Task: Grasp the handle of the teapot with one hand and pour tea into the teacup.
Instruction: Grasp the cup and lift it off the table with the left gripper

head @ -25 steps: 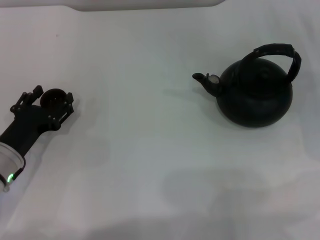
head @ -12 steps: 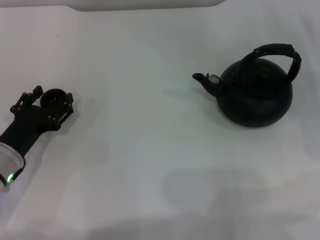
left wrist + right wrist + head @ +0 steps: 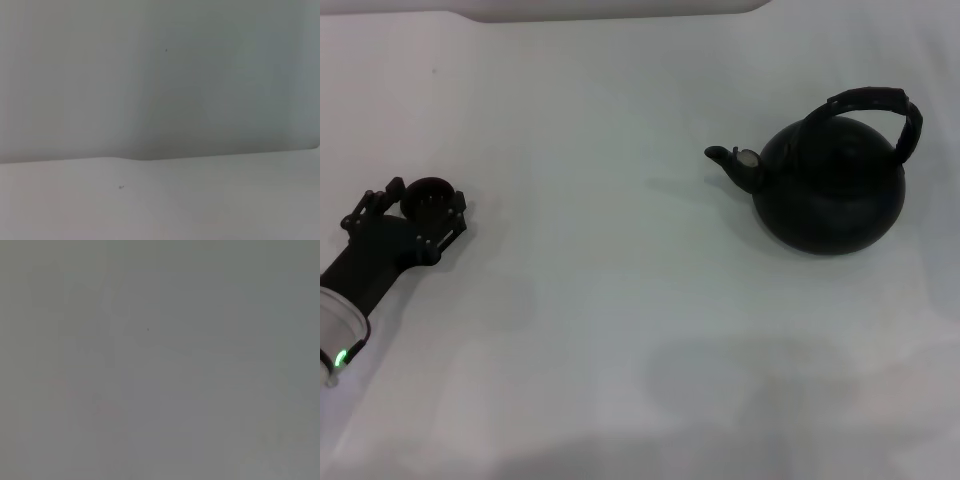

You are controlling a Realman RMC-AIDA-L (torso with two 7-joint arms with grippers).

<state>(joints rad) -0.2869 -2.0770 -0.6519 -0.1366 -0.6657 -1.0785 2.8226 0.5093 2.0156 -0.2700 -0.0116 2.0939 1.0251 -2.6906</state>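
Observation:
The black teapot stands on the white table at the right, its spout pointing left. Its ribbed black handle arches over the top, tilted to the right. The tiny dark teacup sits at the far left. My left gripper is open, with a finger on either side of the teacup, reaching in from the lower left. Nothing touches the teapot. My right gripper is out of view. The two wrist views show only blank pale surfaces.
The white table stretches between the teacup and the teapot. Its far edge runs along the top of the head view.
My left gripper has slipped back a little toward the lower left. The teapot has not moved.

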